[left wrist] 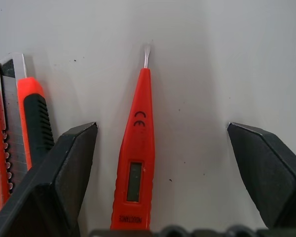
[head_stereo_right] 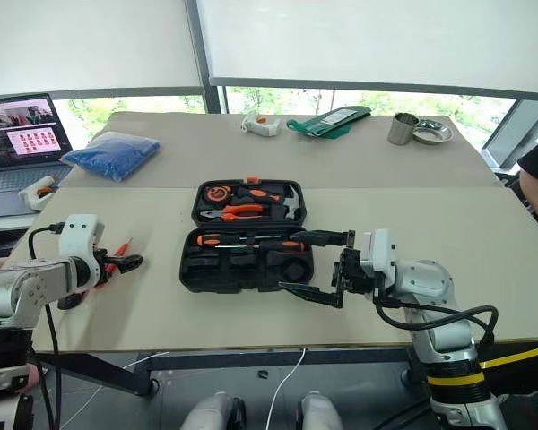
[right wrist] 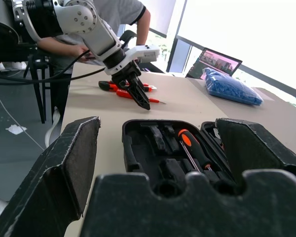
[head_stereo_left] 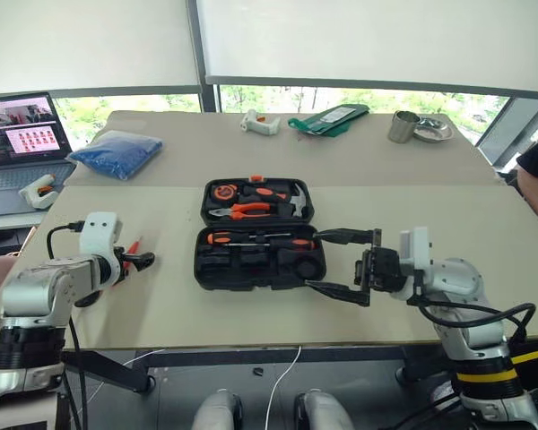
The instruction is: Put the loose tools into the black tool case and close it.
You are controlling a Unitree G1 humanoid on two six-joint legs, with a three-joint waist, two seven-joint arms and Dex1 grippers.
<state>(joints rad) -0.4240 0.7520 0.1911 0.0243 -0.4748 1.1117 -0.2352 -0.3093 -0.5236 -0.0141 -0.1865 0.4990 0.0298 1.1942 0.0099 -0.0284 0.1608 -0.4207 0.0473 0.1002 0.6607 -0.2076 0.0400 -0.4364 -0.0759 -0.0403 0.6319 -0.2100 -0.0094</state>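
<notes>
The left gripper (left wrist: 163, 163) hangs wide open, tilted down over the slim orange screwdriver (left wrist: 135, 163) (marked CE), with the utility knife (left wrist: 32, 128) just beside it near the worktop (head_stereo_left: 161, 296) edge. The right gripper (head_stereo_left: 345, 264), also wide, points level across the open black tool case (head_stereo_left: 255, 237).

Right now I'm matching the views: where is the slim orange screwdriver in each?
Left eye: screwdriver at the left claw, left of the case.
Right eye: same spot.
Left wrist: between the open claw's fingers.
Right wrist: under the left claw, beyond the case.
Shared landmark: the left claw.
</notes>
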